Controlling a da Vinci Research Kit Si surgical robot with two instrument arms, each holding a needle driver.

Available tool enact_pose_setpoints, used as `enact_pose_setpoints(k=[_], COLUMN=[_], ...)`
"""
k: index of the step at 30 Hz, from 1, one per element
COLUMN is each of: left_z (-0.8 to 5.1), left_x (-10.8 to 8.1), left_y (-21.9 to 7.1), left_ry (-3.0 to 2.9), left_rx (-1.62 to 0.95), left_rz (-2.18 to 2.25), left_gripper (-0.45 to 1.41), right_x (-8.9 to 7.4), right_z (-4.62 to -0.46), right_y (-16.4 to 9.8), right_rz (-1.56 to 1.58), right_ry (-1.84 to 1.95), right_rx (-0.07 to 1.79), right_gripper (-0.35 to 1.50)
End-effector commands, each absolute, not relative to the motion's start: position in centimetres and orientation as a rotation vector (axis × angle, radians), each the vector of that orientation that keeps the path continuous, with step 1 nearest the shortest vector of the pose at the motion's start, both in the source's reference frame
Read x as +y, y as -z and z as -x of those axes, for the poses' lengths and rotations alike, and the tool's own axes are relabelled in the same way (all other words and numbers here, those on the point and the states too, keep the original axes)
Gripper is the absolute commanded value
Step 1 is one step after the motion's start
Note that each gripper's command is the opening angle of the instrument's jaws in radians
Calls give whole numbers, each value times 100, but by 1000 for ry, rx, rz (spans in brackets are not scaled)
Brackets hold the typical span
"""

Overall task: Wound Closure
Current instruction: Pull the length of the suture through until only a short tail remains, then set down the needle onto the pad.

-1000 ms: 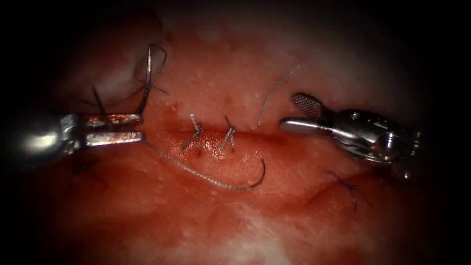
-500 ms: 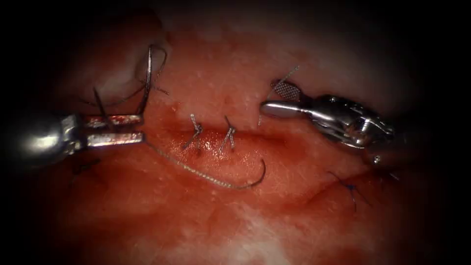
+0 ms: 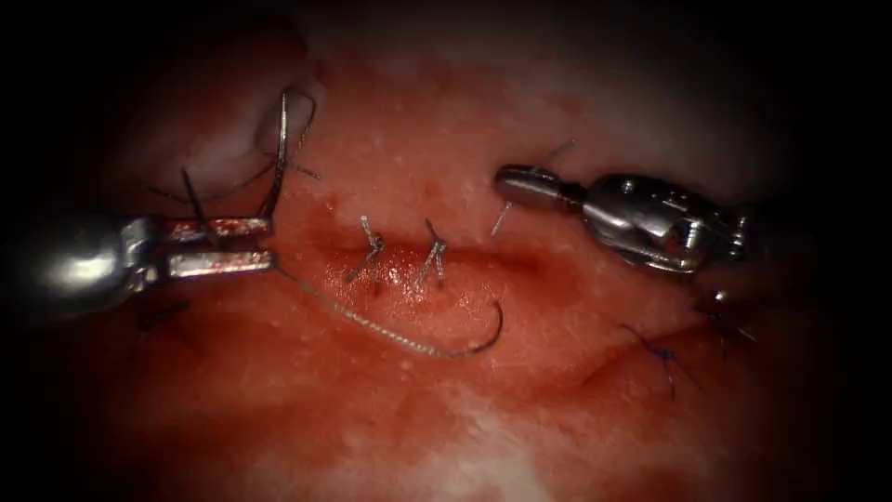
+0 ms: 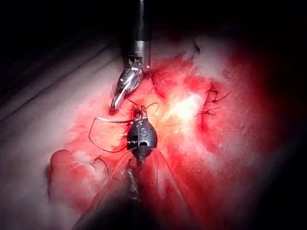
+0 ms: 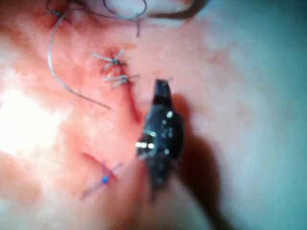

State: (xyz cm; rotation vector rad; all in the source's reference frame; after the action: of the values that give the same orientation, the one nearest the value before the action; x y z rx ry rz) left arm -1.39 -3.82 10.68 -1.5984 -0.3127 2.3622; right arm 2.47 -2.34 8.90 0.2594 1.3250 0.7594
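While the right claw clamps thread, the left claw holds the needle.

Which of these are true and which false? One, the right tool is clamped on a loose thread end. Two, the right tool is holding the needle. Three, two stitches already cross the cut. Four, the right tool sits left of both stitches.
1. True. The right tool has its jaws shut on a thread end, just above the cut in the endoscope view.
2. False. The needle is in the left tool's jaws, apart from the right tool.
3. True. Two stitches cross the cut side by side.
4. False. The right tool is to the right of both stitches.
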Motion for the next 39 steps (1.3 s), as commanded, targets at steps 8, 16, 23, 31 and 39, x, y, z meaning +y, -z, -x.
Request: enact_pose_setpoints(k=[8,16,23,31,39], left_z=[143,137,105,65,10], left_x=[-386,-380,-380,-367,-349], left_y=[-1075,-1073,-1083,-1108,-1109], left_ry=[-2366,-2348,-2283,-2164,-2127], left_rx=[-320,-338,-371,-386,-327], left_rz=[1593,1576,1560,1410,1294], left_gripper=[-45,-45,-33,93,111], right_x=[-230,-232,-236,-240,-243], right_z=[-273,-280,-276,-274,-266], right_y=[-846,-844,-842,-840,-839], right_rz=[-206,-169,-168,-174,-178], right_ry=[-652,-680,-680,-683,-676], right_rx=[1281,1261,1261,1261,1264], right_gripper=[-35,121,131,133,133])
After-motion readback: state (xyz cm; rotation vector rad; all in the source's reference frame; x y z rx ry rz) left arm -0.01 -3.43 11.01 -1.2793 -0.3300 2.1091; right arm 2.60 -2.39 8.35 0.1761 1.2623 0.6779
